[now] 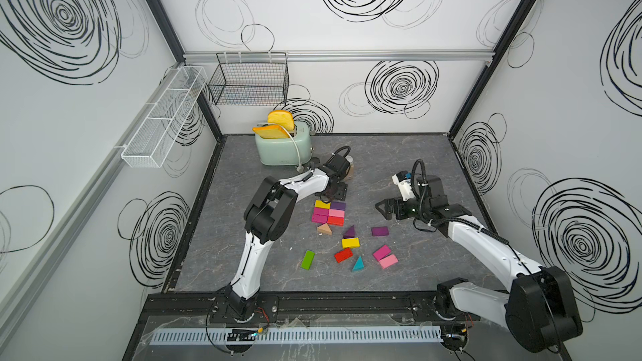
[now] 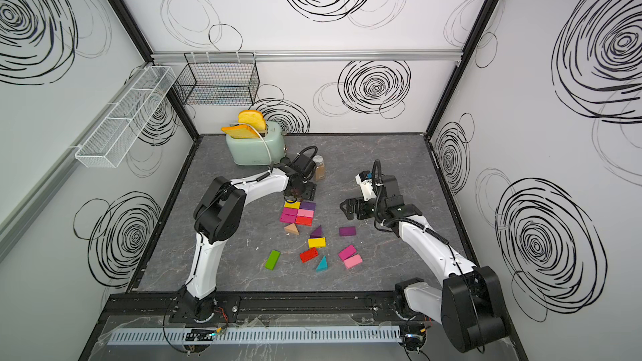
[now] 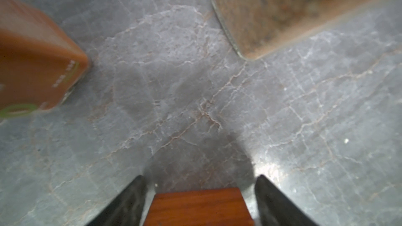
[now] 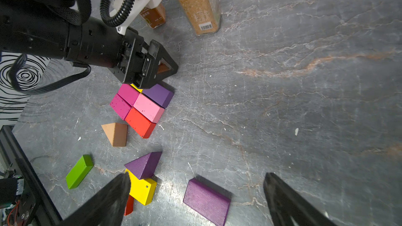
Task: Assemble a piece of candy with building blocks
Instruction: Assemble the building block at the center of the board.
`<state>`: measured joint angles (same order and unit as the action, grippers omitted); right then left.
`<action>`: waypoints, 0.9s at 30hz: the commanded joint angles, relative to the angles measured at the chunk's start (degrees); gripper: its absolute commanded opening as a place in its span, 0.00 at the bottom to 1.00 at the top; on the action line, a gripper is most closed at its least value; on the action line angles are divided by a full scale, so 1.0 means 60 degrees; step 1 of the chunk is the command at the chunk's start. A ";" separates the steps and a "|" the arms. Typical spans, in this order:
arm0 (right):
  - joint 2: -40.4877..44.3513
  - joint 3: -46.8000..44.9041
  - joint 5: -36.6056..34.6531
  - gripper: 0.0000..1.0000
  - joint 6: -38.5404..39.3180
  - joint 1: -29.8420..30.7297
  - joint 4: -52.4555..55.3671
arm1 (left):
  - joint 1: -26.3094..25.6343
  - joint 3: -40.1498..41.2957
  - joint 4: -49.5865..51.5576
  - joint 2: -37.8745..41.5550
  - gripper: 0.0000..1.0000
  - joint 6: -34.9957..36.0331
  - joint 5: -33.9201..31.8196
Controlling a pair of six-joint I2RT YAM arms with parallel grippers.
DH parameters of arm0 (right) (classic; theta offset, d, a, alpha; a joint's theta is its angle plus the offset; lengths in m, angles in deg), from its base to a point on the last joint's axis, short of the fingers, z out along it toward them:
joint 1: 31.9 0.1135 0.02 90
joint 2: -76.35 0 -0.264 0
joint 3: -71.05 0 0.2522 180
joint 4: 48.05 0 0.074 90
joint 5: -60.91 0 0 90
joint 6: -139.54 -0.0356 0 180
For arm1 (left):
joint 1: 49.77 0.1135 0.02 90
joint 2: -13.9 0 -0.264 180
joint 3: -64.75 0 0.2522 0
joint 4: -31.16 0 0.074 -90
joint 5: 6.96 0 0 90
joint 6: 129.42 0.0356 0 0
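Eyes on the brown wedge (image 3: 200,207): it sits on the tabletop (image 1: 399,168) at the far end of the brick body (image 1: 329,212), that tidy two-by-three block of yellow, purple, magenta, pink and red. The left gripper (image 3: 200,177) straddles it with jaws apart and bare floor showing on either side, so nothing is clamped. Whether the wedge actually touches the brick body I cannot tell, because the gripper hides that seam in both top views. Here's the danger: the gaps beside the wedge are slim, so a lift that drifts sideways could catch it on a finger and twist it. It could also shove the wedge into the brick body and split the rows. Close beyond stand the pale spice jar (image 4: 198,5) and the darker spice jar (image 4: 153,17), and a careless retreat that way could topple one onto the build. At the near end the tan wedge (image 1: 324,229) lies just beside a corner of the body, by my read not yet seated. Further out, the right gripper (image 4: 196,176) hangs wide open above the loose purple brick (image 4: 206,201), holding nothing, with the purple wedge (image 4: 144,164) nearby.
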<state>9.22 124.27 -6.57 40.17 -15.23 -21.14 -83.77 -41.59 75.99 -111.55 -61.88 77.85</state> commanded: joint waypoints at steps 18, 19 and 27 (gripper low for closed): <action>-0.0235 0.1113 -0.1537 0.99 -0.0044 0.0887 0.1847 | -0.0456 0.5041 -0.1129 0.6775 0.98 -0.1090 0.1272; -0.0268 0.1095 -0.1623 0.99 -0.0166 0.0980 0.1990 | -0.0559 0.5596 -0.1373 0.7267 0.98 -0.1264 0.1446; 0.0048 -0.0069 -0.2019 0.99 -0.2318 0.2214 0.1366 | -0.0588 0.8416 -0.1826 0.9651 0.98 -0.1694 0.2744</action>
<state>8.35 125.84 -16.42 32.69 -5.22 -13.45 -87.57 6.69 67.25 -55.84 -70.57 90.79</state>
